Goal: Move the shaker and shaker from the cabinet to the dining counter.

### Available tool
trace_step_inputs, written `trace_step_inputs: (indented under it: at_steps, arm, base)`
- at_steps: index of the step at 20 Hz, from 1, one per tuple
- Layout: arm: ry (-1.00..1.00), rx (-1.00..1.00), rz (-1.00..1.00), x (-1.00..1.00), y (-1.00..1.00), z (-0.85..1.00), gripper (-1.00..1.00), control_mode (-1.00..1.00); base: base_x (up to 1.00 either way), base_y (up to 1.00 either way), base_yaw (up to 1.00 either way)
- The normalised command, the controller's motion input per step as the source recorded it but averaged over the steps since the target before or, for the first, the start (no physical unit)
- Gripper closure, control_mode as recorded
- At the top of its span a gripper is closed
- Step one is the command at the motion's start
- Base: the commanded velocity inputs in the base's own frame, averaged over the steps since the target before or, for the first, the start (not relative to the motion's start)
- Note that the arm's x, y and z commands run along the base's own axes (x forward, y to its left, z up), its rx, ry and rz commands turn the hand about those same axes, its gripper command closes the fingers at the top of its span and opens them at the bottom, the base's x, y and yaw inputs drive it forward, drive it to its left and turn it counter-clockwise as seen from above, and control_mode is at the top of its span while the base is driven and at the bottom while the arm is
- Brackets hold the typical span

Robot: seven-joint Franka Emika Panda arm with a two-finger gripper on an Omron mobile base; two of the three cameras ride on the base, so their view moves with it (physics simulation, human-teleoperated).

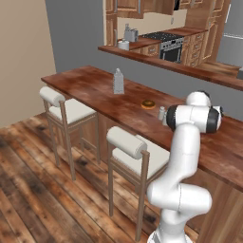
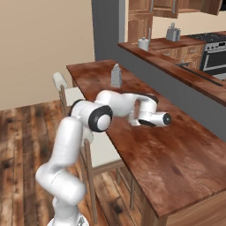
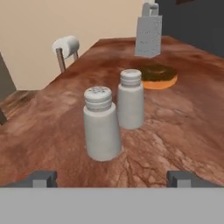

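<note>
Our pincer is spread wide open with nothing in it — in the hand view the two dark tips sit far apart at the bottom, low over the surface. Both shakers stand upright on the glossy reddish wood right in front of us. The near shaker is just ahead of the gap between the tips, and the far shaker stands just behind it and a little to the right, close beside it; we can't tell if they touch. Neither one touches the tips.

Past the shakers lies a donut, flat on the wood, near the far shaker but apart from it. Farther back stands the grater, upright and well apart from the donut.

From the left base view we see one shaker peeking out just left of the wrist, with the donut a bit beyond and the grater farther along the surface. The arm reaches out over the wood, hand laid roughly level.

In the right base view the hand stretches out low over the surface, and the grater stands beyond it. Cream-cushioned stools line the near side on a wood plank floor. Behind the raised ledge there's a kitchen with brown cabinets and a stove.
</note>
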Motion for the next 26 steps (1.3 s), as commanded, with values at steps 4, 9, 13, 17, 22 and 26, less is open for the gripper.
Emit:
trace_step_inputs:
  at_steps: [4,9,13,17,22,26]
  arm:
    - [0.04,0.00,-0.09,-0.29,0.00,0.49,-1.00,-1.00]
    - [0.04,-0.01,-0.11,-0.27,0.00,0.47,-1.00,-1.00]
    - [0.01,-0.01,-0.11,-0.43,0.00,0.38,-1.00,-1.00]
    - [0.09,0.00,-0.13,-0.42,0.00,0.34,-1.00,-1.00]
    - [0.18,0.00,-0.14,-0.37,0.00,0.40,-1.00,-1.00]
    - [0.19,0.00,-0.15,-0.37,0.03,0.40,-1.00,-1.00]
  base:
    - [0.00,0.00,0.00]
    - [0.00,0.00,0.00]
    - [0.00,0.00,0.00]
    - [0.00,0.00,0.00]
    - [0.00,0.00,0.00]
    - [0.00,0.00,0.00]
